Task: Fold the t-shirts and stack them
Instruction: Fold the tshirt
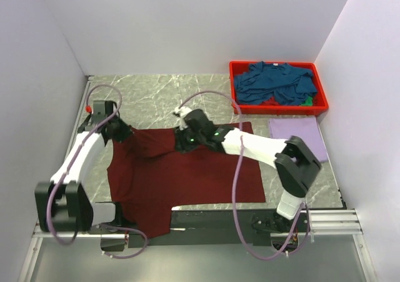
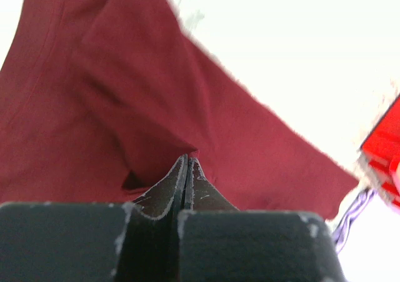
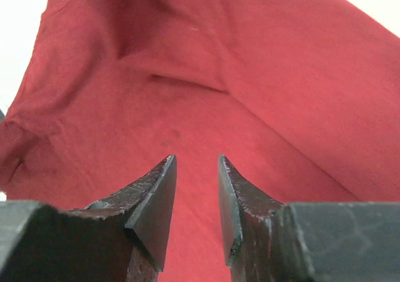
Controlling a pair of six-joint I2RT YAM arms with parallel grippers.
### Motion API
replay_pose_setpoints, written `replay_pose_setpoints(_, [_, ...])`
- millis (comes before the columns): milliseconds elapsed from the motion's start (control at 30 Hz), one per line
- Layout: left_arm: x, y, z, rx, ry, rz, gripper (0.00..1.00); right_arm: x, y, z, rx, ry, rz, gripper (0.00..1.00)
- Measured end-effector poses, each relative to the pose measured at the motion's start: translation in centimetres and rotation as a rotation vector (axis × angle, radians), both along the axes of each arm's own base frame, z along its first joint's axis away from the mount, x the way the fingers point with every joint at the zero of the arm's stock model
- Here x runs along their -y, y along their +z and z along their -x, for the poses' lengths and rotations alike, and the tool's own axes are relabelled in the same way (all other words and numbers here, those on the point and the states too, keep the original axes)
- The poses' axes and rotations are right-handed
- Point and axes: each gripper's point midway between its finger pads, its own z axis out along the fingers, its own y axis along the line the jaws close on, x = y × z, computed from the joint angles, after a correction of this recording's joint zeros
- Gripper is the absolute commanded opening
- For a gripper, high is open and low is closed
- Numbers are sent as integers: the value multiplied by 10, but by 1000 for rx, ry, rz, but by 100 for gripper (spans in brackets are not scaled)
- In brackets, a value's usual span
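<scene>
My L jaws clamped on maroon tee [image 1: 187, 176], far-left corner; R jaws apart, over tee nr far edge.

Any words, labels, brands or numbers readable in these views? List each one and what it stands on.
None can be read in any view.
The maroon t-shirt, teal shirts and lavender shirt show no print.
The red bin shows no label or marking.

Matt maroon cloth t-shirt [image 1: 187, 176], glossy red plastic bin [image 1: 278, 110], polished marble-look table [image 1: 150, 94], scuffed matt black fingers [image 3: 153, 210]
</scene>
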Motion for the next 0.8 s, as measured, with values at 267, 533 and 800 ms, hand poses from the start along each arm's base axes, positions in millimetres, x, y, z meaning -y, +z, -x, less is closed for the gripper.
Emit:
replay_pose_setpoints(267, [-2,-18,-69,-15,5,-20,0,-62,-10,11,47,142,-18,40])
replay_pose_setpoints(533, [11,-53,-92,-87,-33,-24,0,-111,-30,8,70,207,-16,40])
replay_pose_setpoints(800, [11,-69,-106,-117,-42,-33,0,-138,-59,1,60,224,17,42])
